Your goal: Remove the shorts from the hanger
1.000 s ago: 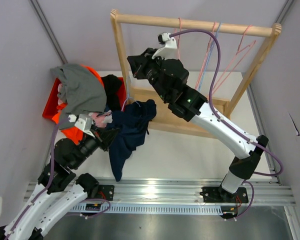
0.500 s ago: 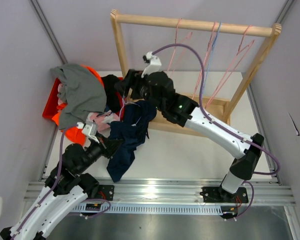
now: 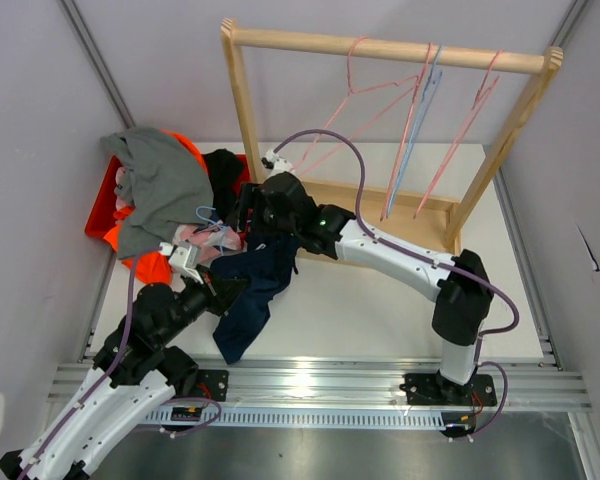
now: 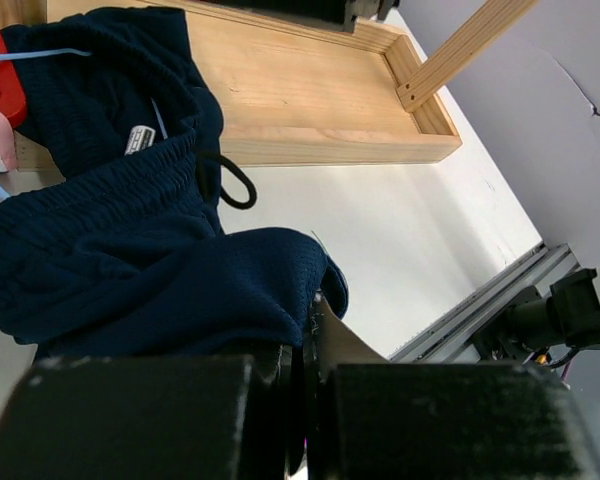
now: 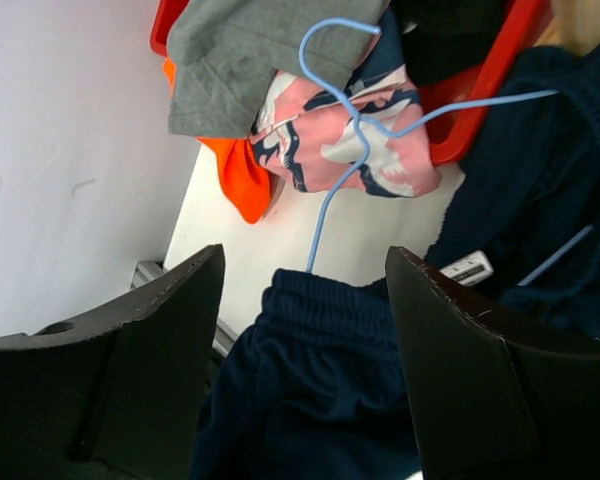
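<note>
The navy blue shorts (image 3: 256, 285) hang crumpled over the table in front of the wooden rack, still on a light blue wire hanger (image 5: 342, 130) whose hook rests on the pink patterned shorts (image 5: 380, 150). My left gripper (image 3: 218, 291) is shut on a fold of the navy cloth (image 4: 130, 260), with its jaws pressed together (image 4: 305, 320). My right gripper (image 5: 305, 258) hovers open just above the navy waistband (image 5: 325, 305), with nothing between its fingers (image 5: 140, 350). In the top view it (image 3: 242, 215) sits over the hanger (image 3: 210, 220).
A red bin (image 3: 102, 212) at the left holds grey shorts (image 3: 160, 180), black shorts (image 3: 223, 170) and orange shorts (image 3: 148, 268). The wooden rack (image 3: 380, 47) carries several pink hangers (image 3: 360, 85) and a blue one (image 3: 422, 100). Its base tray (image 4: 300, 100) lies behind the navy shorts.
My right gripper came down and left from the rail with the blue hanger, then opened and let it go. The left gripper drew the navy shorts slightly lower.
</note>
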